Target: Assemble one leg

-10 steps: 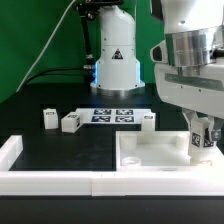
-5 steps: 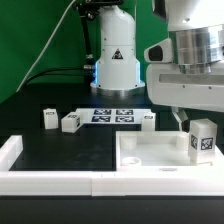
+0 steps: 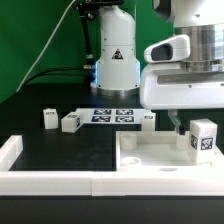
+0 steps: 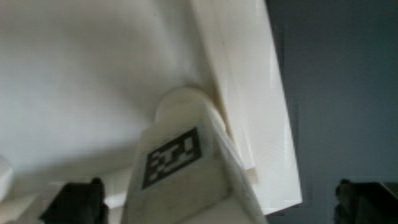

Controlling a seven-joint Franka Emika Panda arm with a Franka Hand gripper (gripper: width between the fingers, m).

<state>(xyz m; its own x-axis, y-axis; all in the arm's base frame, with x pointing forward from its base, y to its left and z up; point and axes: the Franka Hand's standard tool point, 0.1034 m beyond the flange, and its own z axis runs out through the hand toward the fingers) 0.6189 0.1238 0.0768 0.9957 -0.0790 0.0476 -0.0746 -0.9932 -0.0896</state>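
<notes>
A white leg (image 3: 203,140) with a black-and-white marker stands upright at the corner of the white square panel (image 3: 150,152) at the exterior view's right. My gripper (image 3: 197,116) hangs just above it, with one dark finger (image 3: 175,122) showing beside the leg. In the wrist view the leg (image 4: 187,165) lies between the two dark fingertips (image 4: 80,202), and the gripper (image 4: 222,205) is open with a gap on both sides of it. Three more small legs (image 3: 48,118), (image 3: 71,122), (image 3: 148,119) stand on the black table.
The marker board (image 3: 112,115) lies flat at mid-table in front of the arm's base (image 3: 115,62). A low white wall (image 3: 12,152) runs along the front and the exterior view's left. A green backdrop stands behind.
The gripper has let go of the leg. The leg stays upright at the panel's corner, now uncovered.
</notes>
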